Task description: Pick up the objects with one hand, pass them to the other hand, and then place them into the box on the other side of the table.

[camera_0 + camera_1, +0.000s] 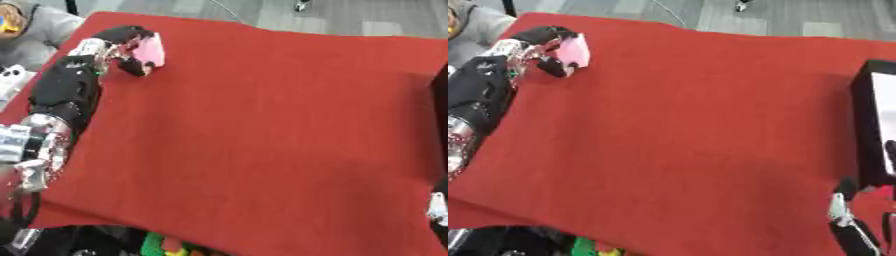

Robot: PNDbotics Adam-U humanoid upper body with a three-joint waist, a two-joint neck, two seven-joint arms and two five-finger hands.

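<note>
The left hand (122,42) is up at the far left corner of the table, its black fingers and thumb curled round a pink object (150,50). The object is pale pink and roughly block-shaped; its outline is blurred, so what it is cannot be made out. It sits between the fingers above and the thumb below, held just over the red cloth (262,130) or perhaps resting on it; the view does not settle which. The left arm (61,95), black with silver joints, runs from the hand back down along the left edge of the table.

The red cloth covers the whole table top. On the far right side, well apart from the pink object, stands the box (874,125), dark-walled with a pale inside, cut off by the edge of the right eye view.

The right hand (846,215) shows at the lower right corner, near the box, with fingers pointing up; they look straight and hold nothing. Below the near edge of the table a few green and yellow shapes (166,246) show.
</note>
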